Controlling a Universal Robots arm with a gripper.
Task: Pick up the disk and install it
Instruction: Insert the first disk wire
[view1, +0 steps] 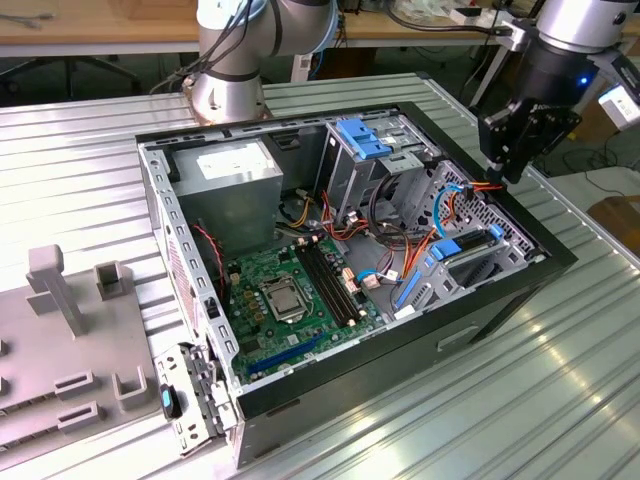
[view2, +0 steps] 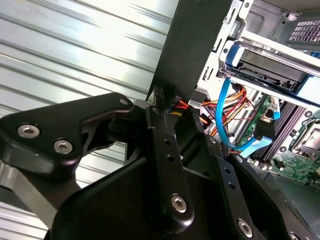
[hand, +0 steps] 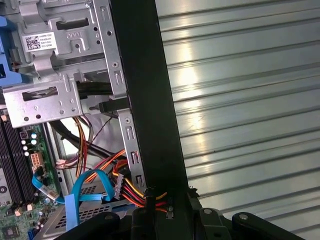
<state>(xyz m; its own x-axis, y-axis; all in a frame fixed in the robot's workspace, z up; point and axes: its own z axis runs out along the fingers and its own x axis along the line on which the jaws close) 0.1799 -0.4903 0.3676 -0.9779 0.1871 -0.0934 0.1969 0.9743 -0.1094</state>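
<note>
The disk (view1: 468, 256), dark with bright blue side rails, lies in the drive bay at the corner of the open computer case nearest the exterior view's right. In the second wrist view the disk (view2: 267, 62) sits in its metal bay with a blue data cable (view2: 223, 115) hanging below. My gripper (view1: 497, 172) hovers over the case's black side wall (view1: 520, 215), just above that bay. Its fingers look shut on the plug of a red, yellow and black power cable (hand: 131, 189), whose wires end at the gripper (hand: 157, 201) (view2: 160, 100).
Inside the case are a grey power supply (view1: 235, 170), a metal cage with a blue latch (view1: 362, 138) and the green motherboard (view1: 290, 290). A grey fixture plate (view1: 70, 340) lies at the exterior view's left. The ribbed metal table (view1: 560, 380) stretches around the case.
</note>
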